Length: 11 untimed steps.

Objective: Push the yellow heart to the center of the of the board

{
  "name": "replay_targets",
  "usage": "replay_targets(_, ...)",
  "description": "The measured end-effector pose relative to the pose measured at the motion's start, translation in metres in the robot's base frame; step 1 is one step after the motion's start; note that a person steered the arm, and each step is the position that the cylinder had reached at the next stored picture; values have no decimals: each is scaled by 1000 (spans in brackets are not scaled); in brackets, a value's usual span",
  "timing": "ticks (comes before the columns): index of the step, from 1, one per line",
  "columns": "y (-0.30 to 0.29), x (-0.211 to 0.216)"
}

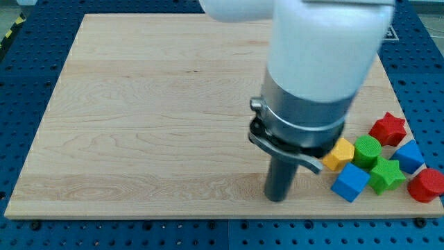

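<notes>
A yellow block (340,153) lies near the board's lower right, its left side hidden behind the arm, so I cannot make out its shape for sure. My tip (277,199) rests on the board to the left of and slightly below the yellow block, a short gap away. The large white and grey arm body (312,76) hangs over the right half of the board.
Clustered around the yellow block are a green block (368,148), a red star (387,129), a blue block (411,155), a green star (386,174), a blue cube (349,182) and a red block (426,185). The wooden board (139,125) sits on a blue perforated table.
</notes>
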<state>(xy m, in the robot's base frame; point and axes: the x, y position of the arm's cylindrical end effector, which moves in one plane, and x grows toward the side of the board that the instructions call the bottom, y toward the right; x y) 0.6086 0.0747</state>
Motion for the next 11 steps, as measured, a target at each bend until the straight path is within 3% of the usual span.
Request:
replay_targets(4, 7, 10)
replay_targets(8, 37, -52)
replay_targets(11, 38, -55)
